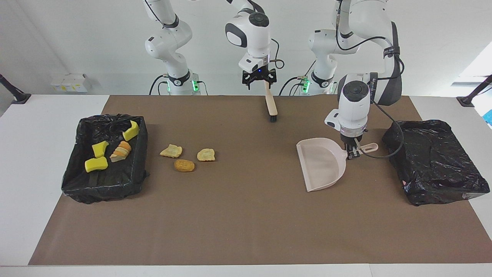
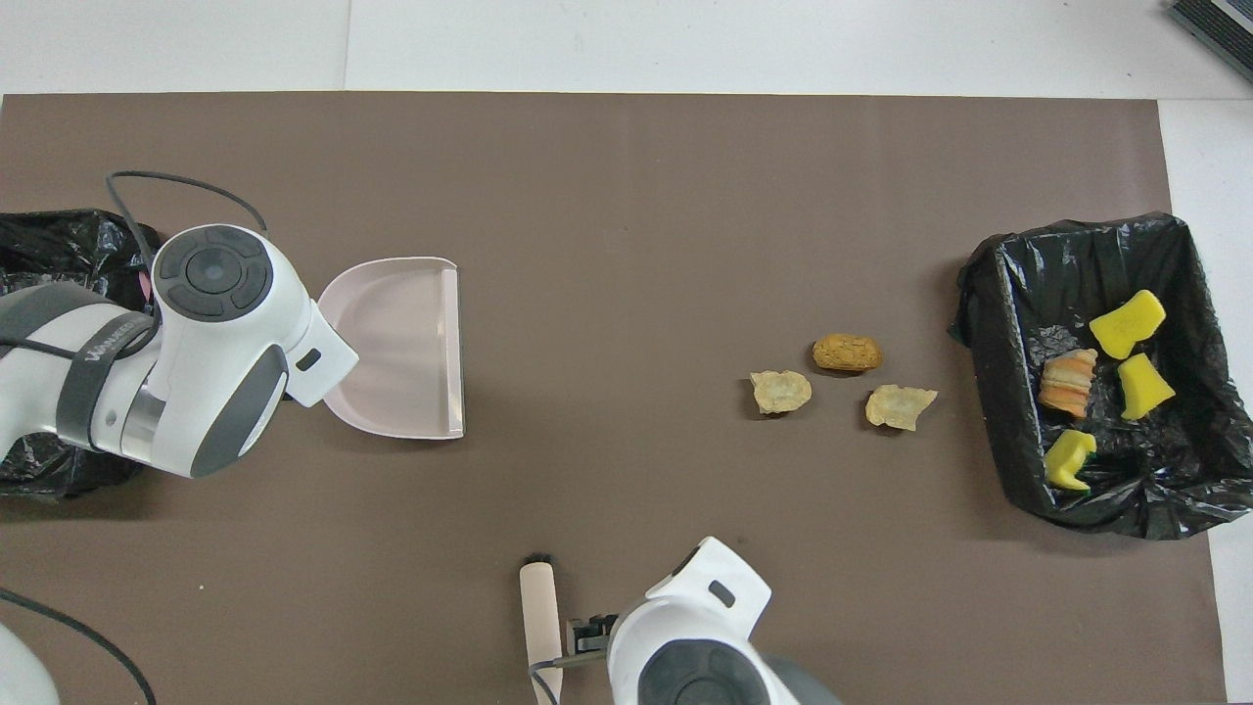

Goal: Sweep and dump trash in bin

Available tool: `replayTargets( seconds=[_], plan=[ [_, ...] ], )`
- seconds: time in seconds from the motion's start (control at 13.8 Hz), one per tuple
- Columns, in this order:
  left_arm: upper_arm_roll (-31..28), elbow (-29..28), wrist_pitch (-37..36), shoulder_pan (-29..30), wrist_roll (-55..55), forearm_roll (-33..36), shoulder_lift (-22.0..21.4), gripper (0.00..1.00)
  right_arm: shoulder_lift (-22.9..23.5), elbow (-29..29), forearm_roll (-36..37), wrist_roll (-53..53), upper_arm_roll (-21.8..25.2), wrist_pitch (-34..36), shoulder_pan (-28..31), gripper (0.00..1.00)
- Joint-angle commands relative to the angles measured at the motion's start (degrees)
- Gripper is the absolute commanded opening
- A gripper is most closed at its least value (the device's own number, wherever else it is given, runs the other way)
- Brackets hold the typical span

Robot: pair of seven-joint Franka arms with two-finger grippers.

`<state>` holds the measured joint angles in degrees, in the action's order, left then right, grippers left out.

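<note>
Facing view, starting at the right arm's end of the counter (image 1: 246, 238): you have an open bin lined with black plastic (image 1: 105, 157), and four scraps lie in it, three yellow sponge chunks (image 1: 96, 164) and one layered tan-and-orange piece (image 1: 121, 151). Just beside that bin, toward the middle of the counter, three bread-like pieces (image 1: 184, 165) lie loose on the brown mat, close together but apart from one another, the golden-brown one a little farther from the robots than the two pale ones.

Next along, your right gripper (image 1: 258, 78) hangs over the handle end of the brush (image 1: 270, 100), which lies flat near the robots' edge with its dark bristles pointing away from them. Its fingers stand apart; you cannot tell whether they touch the handle.

Further along, the beige dustpan (image 1: 321, 163) rests on the mat with its open mouth facing the loose pieces, well apart from them. Your left gripper (image 1: 351, 152) points down at the dustpan's handle (image 1: 367, 147), fingers clamped on it close to the pan.

At the left arm's end sits a second bin wrapped in black plastic (image 1: 434, 161), just beside the dustpan's handle.
</note>
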<state>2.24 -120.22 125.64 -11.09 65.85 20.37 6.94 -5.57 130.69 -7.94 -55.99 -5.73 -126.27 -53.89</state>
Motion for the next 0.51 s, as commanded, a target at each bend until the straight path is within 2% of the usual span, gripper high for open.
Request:
replayTargets(
  seconds=[0.0, 0.15, 0.44],
  plan=[
    [0.3, -3.2, 1.6, 0.6, 0.6, -0.6, -2.2, 0.0, 5.5, 0.0, 0.0, -5.5, 0.5, -6.4, -5.3, 0.99],
    [0.3, -3.7, 1.4, 0.6, 0.6, -0.6, -2.4, 0.0, 7.2, -0.1, 0.3, -5.8, 0.5, -7.2, -6.7, 0.95],
    [0.3, -6.0, 1.4, 0.6, 0.6, -0.6, -3.6, 0.0, 6.4, 0.0, 0.3, -5.8, 0.4, -4.0, -8.9, 0.85]
  ],
)
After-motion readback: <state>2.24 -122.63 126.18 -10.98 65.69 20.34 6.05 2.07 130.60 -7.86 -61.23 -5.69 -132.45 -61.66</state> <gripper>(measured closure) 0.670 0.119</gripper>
